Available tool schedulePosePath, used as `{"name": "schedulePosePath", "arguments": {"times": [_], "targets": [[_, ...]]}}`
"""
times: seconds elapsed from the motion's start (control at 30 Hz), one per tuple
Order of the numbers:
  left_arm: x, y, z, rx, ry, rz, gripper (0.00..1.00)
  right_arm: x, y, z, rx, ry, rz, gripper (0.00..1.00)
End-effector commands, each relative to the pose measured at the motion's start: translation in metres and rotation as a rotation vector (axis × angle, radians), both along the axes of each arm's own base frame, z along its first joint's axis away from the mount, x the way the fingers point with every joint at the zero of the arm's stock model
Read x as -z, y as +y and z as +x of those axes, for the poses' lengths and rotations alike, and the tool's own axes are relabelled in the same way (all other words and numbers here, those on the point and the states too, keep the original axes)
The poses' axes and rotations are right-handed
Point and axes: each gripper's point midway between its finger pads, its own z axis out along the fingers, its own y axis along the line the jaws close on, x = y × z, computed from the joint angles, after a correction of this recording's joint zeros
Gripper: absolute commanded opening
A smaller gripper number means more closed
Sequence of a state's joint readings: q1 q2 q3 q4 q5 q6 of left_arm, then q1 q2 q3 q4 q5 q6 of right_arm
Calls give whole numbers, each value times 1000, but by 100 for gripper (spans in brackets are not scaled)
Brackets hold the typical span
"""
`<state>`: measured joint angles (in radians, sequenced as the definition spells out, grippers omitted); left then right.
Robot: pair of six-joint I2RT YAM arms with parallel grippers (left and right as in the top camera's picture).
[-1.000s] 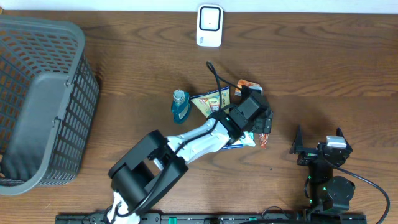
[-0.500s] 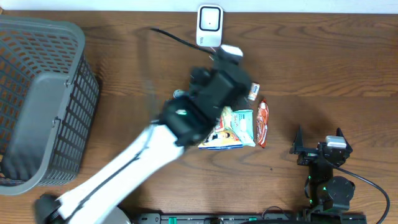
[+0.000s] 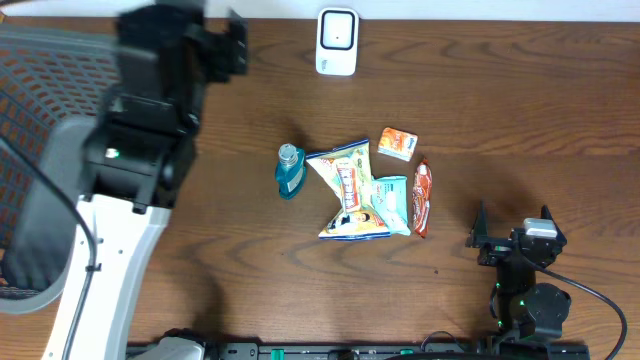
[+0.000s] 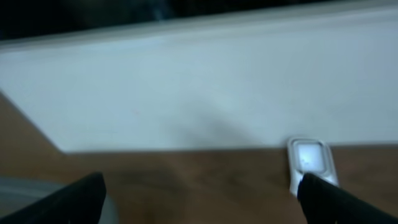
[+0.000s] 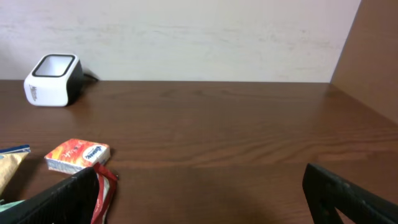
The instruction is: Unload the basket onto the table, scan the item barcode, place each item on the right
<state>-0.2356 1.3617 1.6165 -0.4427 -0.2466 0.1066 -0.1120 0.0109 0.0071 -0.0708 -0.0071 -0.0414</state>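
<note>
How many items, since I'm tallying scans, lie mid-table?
5: bottle at left, yellow bag beside it, teal packet right of that, red wrapper rightmost, orange box farthest back. Others may hide underneath.

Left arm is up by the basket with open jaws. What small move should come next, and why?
Probably draw the left gripper back, away from the items: it hangs open and empty by the basket, and nothing is at the scanner.
</note>
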Motion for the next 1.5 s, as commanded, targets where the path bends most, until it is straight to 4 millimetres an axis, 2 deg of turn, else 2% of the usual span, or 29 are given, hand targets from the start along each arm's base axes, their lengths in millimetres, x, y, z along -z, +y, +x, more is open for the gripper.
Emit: {"name": "schedulePosePath", "arguments": {"times": [0.0, 0.13, 0.23, 0.37, 0.47, 0.57, 0.67, 0.83, 0.93, 1.03, 1.27, 1.47], "targets": [[-38, 24, -16, -13, -86, 111, 98, 1, -1, 0, 4, 2, -12, 99], [-51, 52, -44, -126, -92, 155, 98, 1, -1, 0, 4, 2, -12, 99], [-64, 55, -71, -119, -119, 157, 98, 1, -1, 0, 4, 2, -12, 99], [-96, 60, -118, -113, -225, 108, 98, 1, -1, 0, 4, 2, -12, 99], [-118, 57, -159, -69, -328, 18, 98, 1, -1, 0, 4, 2, -12, 99], [-135, 53, -209, 0, -437, -70, 98, 1, -1, 0, 4, 2, -12, 99], [-145, 55, -258, 39, -544, -113, 98, 1, -1, 0, 4, 2, -12, 99], [-150, 65, -319, 49, -706, -199, 98, 1, -1, 0, 4, 2, -12, 99], [-148, 69, -340, 56, -775, -249, 98, 1, -1, 0, 4, 2, -12, 99], [-143, 71, -351, 58, -826, -256, 98, 1, -1, 0, 4, 2, -12, 99], [-134, 72, -355, 54, -865, -259, 98, 1, -1, 0, 4, 2, -12, 99], [-133, 108, -365, -205, -902, -261, 98, 1, -1, 0, 4, 2, -12, 99]]}}
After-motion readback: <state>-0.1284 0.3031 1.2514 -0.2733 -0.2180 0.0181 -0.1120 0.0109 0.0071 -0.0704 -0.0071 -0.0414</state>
